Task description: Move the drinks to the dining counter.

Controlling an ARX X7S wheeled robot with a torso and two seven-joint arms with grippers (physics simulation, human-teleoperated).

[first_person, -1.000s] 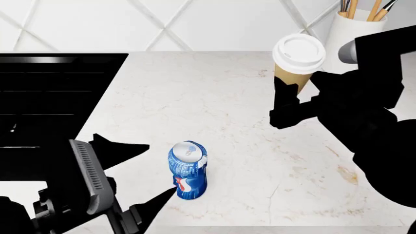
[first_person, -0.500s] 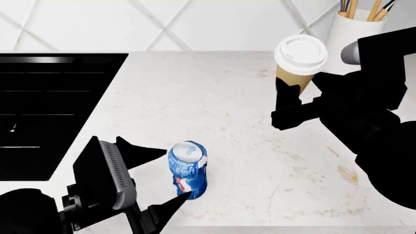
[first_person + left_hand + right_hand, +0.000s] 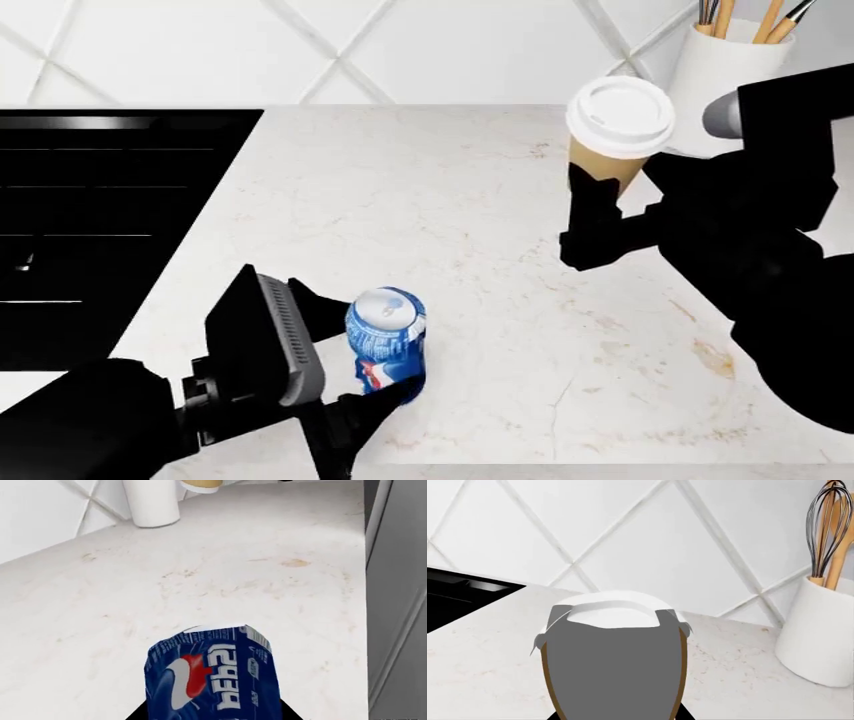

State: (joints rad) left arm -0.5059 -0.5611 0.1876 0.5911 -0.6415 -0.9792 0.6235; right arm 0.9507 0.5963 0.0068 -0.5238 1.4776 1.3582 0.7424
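Soda can point(image 3: 387, 346) stands upright on the marble top point(image 3: 507, 250), long axis vertical, set between the two dark fingers of the left gripper point(image 3: 350, 352): one finger at its far side, one at its near side. Jaws wide enough to straddle it; contact cannot be confirmed from the head view, and the left wrist view shows only the can point(image 3: 212, 676) filling the near field, logo side on. Left arm is plainly the nearer one for this can. Coffee cup point(image 3: 617, 128) is upright too, well apart toward the far right corner, sitting within the right gripper point(image 3: 597, 215), fingers around its lower body (looks held, and perhaps lifted off the surface, though the base is hidden). Right wrist view has the cup point(image 3: 615, 655) dead centre. Utensil holder point(image 3: 727, 60) stands just behind the cup, close. Black cooktop point(image 3: 107, 220) lies left of the can. Dining counter not in sight; both drinks have the whole trip ahead.
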